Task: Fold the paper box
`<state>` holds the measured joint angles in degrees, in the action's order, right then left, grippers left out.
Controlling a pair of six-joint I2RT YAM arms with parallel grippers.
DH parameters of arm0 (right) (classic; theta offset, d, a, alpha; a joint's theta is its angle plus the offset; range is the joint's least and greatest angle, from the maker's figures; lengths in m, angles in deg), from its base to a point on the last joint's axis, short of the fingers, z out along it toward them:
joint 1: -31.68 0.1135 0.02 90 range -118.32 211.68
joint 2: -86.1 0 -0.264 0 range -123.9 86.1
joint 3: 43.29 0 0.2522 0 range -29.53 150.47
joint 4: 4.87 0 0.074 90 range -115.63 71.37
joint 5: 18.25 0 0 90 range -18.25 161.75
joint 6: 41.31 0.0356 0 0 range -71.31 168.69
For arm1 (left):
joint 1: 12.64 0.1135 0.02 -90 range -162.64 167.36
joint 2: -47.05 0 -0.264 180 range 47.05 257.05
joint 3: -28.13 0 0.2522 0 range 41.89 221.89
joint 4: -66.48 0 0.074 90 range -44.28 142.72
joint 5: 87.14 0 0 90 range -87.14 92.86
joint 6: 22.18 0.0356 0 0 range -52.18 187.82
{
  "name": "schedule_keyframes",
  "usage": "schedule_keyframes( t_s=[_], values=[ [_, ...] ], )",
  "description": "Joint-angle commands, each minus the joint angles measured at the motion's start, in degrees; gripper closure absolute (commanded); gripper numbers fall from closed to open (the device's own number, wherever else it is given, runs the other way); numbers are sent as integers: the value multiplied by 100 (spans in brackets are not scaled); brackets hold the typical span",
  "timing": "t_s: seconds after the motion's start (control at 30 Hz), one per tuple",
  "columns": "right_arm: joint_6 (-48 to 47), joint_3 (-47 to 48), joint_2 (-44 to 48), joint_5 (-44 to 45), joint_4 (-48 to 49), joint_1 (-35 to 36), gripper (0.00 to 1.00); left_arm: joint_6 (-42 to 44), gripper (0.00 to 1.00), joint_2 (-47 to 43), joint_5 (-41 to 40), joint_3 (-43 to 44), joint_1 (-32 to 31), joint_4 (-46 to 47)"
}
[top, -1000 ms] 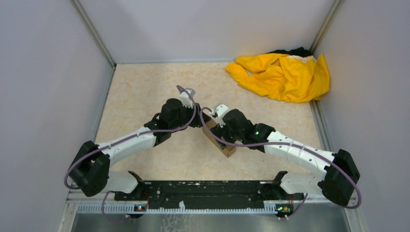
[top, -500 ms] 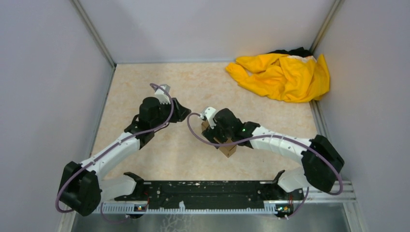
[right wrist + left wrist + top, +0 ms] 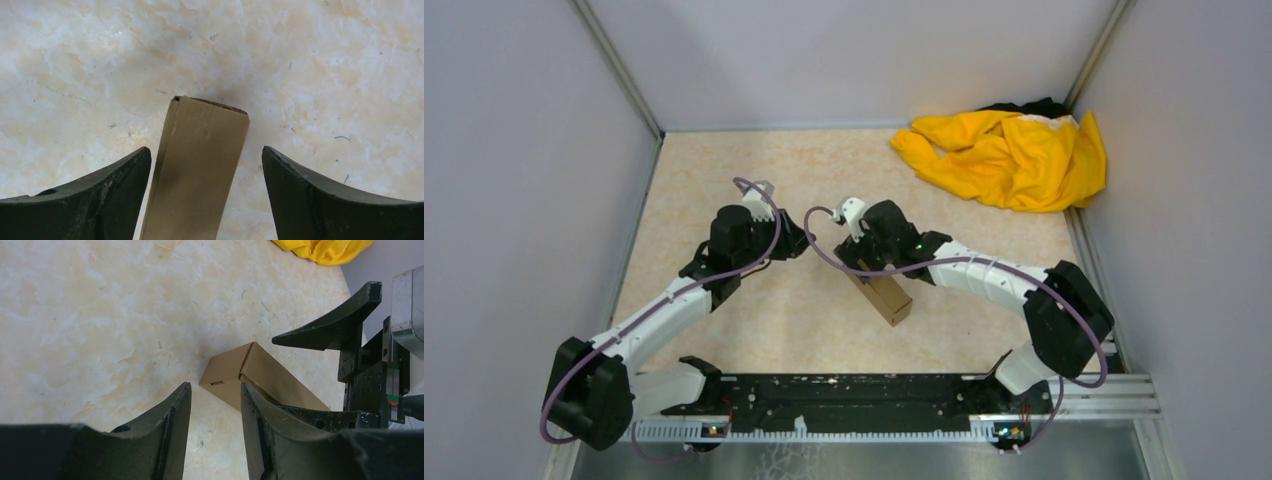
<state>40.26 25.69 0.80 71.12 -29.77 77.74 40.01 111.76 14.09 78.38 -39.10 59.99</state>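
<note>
Brown cardboard paper box (image 3: 890, 300), folded into a long carton, lies flat near the centre of the table (image 3: 724, 170), running 11 to 5 o'clock. Right gripper (image 3: 205, 150) straddles its far end, jaws apart, clear of both sides. Left gripper (image 3: 215, 386), at the box's 10 o'clock, has its jaws apart and holds nothing. Yellow cloth (image 3: 1009, 155) lies at 1 o'clock.

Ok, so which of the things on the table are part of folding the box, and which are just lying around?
Part of the job: the paper box, a brown carton; the right gripper, open astride it; the left gripper, open near its end.
Just lying about: the yellow cloth, heaped in the far right corner.
</note>
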Motion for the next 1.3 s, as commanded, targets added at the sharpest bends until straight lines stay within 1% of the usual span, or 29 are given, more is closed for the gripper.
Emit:
schedule_keyframes(
  t_s=[0.0,0.23,0.37,0.47,0.57,0.63,0.7,0.93,1.0,1.07,1.1,1.13,1.17,1.27],
  values=[
    [-115,388,-200,-228,289,-21,19,-4,53,-48,164,-54,62,143],
    [-118,491,-377,-283,222,-27,20,-2,55,-37,187,-62,70,165],
    [-107,543,-371,-227,229,-27,25,-13,56,1,213,-78,71,210],
    [-110,581,-412,-231,269,-27,36,-15,57,47,243,-68,71,224],
    [-140,679,-529,-273,191,-27,51,-15,58,71,258,-64,71,230],
    [-157,714,-595,-290,154,-27,54,-13,58,78,260,-69,71,232],
    [-188,734,-644,-305,103,-27,54,-11,58,73,260,-77,71,243],
    [-282,791,-781,-257,30,-27,73,-20,59,111,259,-122,71,280],
    [-322,814,-797,-206,-16,-23,74,-8,59,111,258,-124,71,289],
    [-334,822,-804,-183,-24,-27,73,-11,59,123,257,-109,75,292],
    [-335,844,-816,-184,-46,-27,66,-9,59,141,259,-113,71,305],
    [-335,882,-828,-157,-82,-25,55,-13,59,154,265,-113,71,309],
    [-331,923,-852,-159,-128,-27,48,-14,59,169,266,-103,71,324],
    [-310,1054,-905,-181,-234,-27,40,-22,59,238,301,-99,71,357]
  ],
)
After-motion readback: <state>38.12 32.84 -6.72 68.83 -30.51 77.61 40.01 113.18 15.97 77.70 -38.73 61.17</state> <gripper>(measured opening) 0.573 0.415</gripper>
